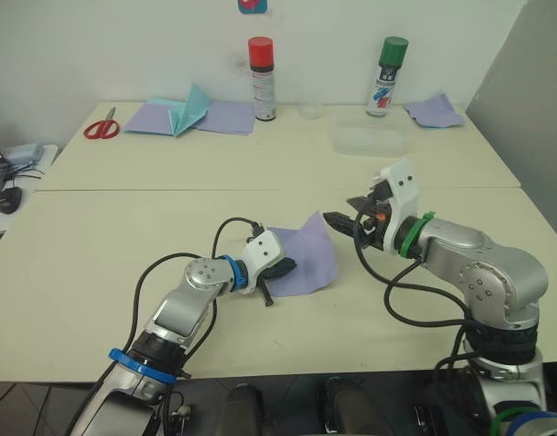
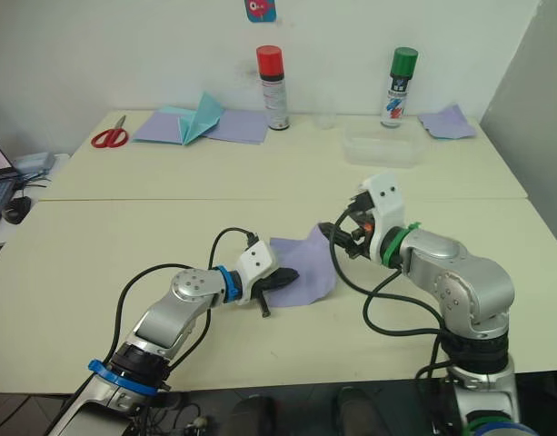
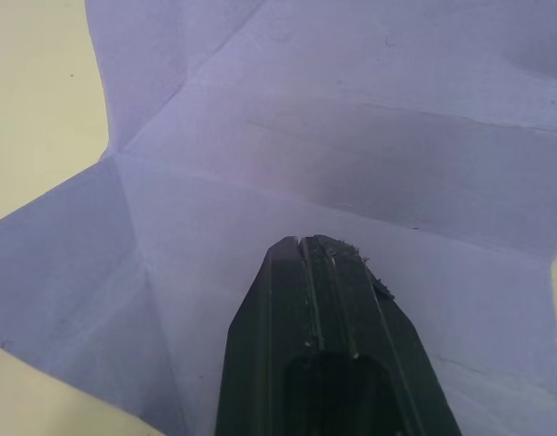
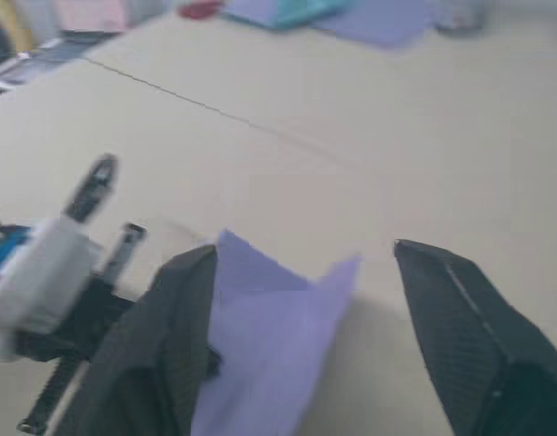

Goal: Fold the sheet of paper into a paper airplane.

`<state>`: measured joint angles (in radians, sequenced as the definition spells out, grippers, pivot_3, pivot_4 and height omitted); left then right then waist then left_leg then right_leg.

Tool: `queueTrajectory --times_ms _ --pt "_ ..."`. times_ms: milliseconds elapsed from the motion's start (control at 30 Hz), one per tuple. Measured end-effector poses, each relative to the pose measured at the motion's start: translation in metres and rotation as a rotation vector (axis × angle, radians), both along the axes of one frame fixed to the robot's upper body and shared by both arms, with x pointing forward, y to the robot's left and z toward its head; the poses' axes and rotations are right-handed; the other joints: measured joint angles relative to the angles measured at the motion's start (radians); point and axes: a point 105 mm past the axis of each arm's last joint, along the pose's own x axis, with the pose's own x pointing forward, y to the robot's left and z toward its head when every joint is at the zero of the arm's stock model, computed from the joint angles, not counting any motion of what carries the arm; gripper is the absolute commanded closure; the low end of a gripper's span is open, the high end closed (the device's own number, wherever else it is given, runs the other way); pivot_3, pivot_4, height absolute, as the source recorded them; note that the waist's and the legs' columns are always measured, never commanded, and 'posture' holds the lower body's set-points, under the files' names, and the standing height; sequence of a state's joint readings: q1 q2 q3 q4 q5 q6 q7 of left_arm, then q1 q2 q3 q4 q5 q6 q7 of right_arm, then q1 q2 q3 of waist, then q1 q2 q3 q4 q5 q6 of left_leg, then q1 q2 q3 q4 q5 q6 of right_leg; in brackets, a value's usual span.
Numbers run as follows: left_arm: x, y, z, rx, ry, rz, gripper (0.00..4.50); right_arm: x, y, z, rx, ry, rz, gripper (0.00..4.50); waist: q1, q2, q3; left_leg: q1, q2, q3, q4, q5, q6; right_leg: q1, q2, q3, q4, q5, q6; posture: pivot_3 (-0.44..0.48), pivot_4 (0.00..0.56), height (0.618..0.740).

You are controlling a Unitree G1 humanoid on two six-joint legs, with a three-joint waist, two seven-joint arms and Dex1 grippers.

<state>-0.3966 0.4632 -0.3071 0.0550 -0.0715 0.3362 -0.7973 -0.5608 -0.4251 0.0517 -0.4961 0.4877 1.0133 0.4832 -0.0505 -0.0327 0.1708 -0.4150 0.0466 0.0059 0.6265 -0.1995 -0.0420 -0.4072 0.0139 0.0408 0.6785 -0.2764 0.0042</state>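
Observation:
The sheet of paper [image 1: 307, 256] is pale lavender with crease lines and lies on the near table between my two arms; its far right corner curls up off the surface. My left gripper [image 1: 283, 268] is shut, its fingertips [image 3: 319, 247] pressed together and resting on top of the sheet near its left edge. My right gripper [image 1: 342, 221] is open just to the right of the raised corner. In the right wrist view the sheet [image 4: 278, 336] lies ahead, between the spread fingers [image 4: 460, 318]. The sheet does not have the shape of a paper airplane.
Along the back of the far table stand a red-capped spray can [image 1: 262, 78] and a green-capped can [image 1: 385, 76]. Also there are red scissors [image 1: 102, 126], a teal folded paper [image 1: 191, 109] on lavender sheets [image 1: 229, 117], another lavender sheet [image 1: 434, 111] and a clear tray [image 1: 369, 139].

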Motion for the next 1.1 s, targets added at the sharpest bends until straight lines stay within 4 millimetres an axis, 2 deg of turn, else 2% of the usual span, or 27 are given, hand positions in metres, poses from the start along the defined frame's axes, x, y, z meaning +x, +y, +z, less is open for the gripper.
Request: queueTrajectory --times_ms 100,200,367,567,800,933,1033,1100 --pt "0.000 0.000 0.000 0.000 -0.001 -0.001 4.50 -0.003 0.018 -0.010 -0.056 -0.079 0.080 3.40 0.001 0.000 0.000 0.000 0.000 0.000 0.000 0.000 0.000 0.000 0.000 0.000 0.000 0.000 0.000 0.000 0.150 0.740" --pt "0.000 -0.001 0.000 -0.002 -0.004 -0.006 4.50 0.002 0.027 -0.037 -0.097 -0.059 0.075 4.46 0.002 0.000 0.000 0.000 0.000 0.001 0.000 0.000 0.000 0.000 -0.001 0.001 0.000 0.000 0.000 0.000 0.150 0.740" --pt "0.001 -0.001 0.000 -0.004 -0.002 -0.014 4.50 0.011 0.020 -0.070 -0.157 -0.042 0.008 4.48 0.003 -0.001 -0.001 0.000 0.000 0.002 0.001 0.000 0.000 0.000 -0.001 0.002 0.000 0.000 0.001 0.000 0.150 0.740" --pt "0.001 -0.001 -0.001 -0.004 0.001 -0.014 4.50 0.013 0.015 -0.109 -0.197 0.021 -0.036 4.48 0.004 -0.001 -0.001 0.000 0.000 0.002 0.001 0.000 0.000 0.000 -0.001 0.001 0.000 0.000 0.001 0.000 0.150 0.740" --pt "0.001 0.000 -0.001 -0.006 -0.007 -0.019 4.50 0.019 0.016 -0.123 -0.151 0.016 -0.092 4.48 0.003 -0.001 -0.001 0.000 0.000 0.002 0.000 0.000 0.000 0.000 0.000 0.002 0.001 0.000 0.001 0.000 0.150 0.740" --pt "0.001 0.000 -0.001 -0.012 -0.021 -0.024 4.50 0.018 0.011 -0.125 -0.118 0.005 -0.104 4.48 0.004 -0.001 -0.001 0.000 0.000 0.002 0.001 0.000 0.000 0.000 0.000 0.002 0.000 0.000 0.001 0.000 0.150 0.740" --pt "0.002 0.003 -0.002 -0.013 -0.026 -0.019 4.50 0.014 0.004 -0.137 -0.142 0.023 -0.111 4.48 0.004 -0.001 -0.001 0.001 0.000 0.002 0.001 0.000 0.000 0.000 0.000 0.002 0.001 0.000 0.001 0.000 0.150 0.740" --pt "0.002 0.005 -0.002 -0.014 -0.029 -0.014 4.50 0.014 0.005 -0.137 -0.144 0.016 -0.106 4.48 0.001 -0.001 -0.001 0.002 0.001 0.002 0.000 0.000 0.000 0.001 0.000 0.002 0.001 0.000 0.001 0.000 0.150 0.740"
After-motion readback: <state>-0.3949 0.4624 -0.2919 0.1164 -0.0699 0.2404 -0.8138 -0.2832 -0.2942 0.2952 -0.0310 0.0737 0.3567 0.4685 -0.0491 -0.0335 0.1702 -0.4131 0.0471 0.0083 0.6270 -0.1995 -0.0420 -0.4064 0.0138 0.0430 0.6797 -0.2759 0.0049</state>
